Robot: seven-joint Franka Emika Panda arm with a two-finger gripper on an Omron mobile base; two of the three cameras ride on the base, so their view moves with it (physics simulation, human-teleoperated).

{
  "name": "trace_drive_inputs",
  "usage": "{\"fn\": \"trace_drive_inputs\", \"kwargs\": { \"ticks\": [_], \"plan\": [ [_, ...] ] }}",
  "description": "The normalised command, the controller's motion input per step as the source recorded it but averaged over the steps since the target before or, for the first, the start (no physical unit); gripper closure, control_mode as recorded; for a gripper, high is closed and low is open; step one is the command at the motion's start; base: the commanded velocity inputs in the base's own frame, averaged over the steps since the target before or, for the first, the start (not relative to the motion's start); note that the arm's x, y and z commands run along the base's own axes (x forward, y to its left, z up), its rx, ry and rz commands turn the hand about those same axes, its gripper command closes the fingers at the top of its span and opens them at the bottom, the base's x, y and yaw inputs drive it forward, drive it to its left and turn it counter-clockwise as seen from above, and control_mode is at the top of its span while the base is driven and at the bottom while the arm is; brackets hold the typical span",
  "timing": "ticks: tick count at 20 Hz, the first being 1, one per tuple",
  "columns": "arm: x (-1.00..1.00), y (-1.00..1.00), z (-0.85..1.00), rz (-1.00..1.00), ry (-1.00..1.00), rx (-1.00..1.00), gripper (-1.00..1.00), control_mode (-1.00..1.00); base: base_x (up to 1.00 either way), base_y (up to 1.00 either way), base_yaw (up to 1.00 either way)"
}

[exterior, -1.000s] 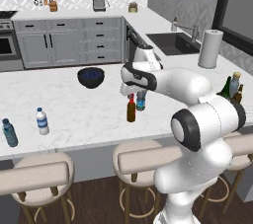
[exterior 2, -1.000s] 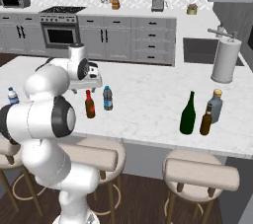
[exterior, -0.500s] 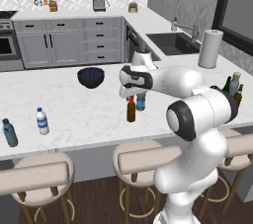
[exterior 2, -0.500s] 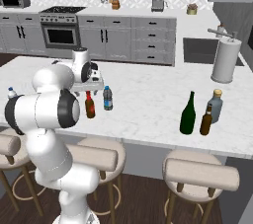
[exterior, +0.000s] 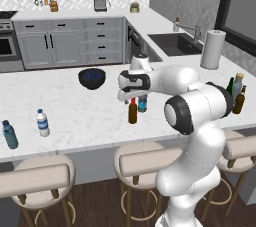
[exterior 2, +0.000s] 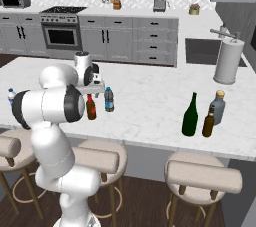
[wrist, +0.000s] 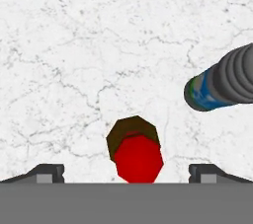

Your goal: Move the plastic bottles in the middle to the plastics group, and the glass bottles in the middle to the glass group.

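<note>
End effector (wrist: 127, 171) pointing straight down at white marbled bench (wrist: 74, 45), fingertips (wrist: 47, 172) spread wide at bottom edge. Brown bottle (wrist: 133, 149) seen from above, red cap centred between fingertips, touching neither. Plastic bottle (wrist: 222, 85), ribbed clear body with blue label, up and right of end effector, apart from brown bottle.

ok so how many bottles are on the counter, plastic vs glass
plastic: 3 (white-labelled, bluish, middle one)
glass: 4 (red-capped, green, grey-blue, amber)
total: 7
</note>
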Motion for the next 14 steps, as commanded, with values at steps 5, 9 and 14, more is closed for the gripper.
{"fn": "trace_drive_inputs", "kwargs": {
  "ticks": [5,9,14],
  "plan": [
    [0.06,0.08,-0.15,0.0,0.0,0.0,-1.0,-1.0,0.0,0.0,0.0],
    [0.24,0.0,-0.07,0.0,-0.01,0.0,-1.0,-1.0,0.0,0.0,0.0],
    [0.18,-0.07,0.0,-0.01,-0.01,0.0,-1.0,-1.0,0.0,0.0,0.0]
  ]
}}
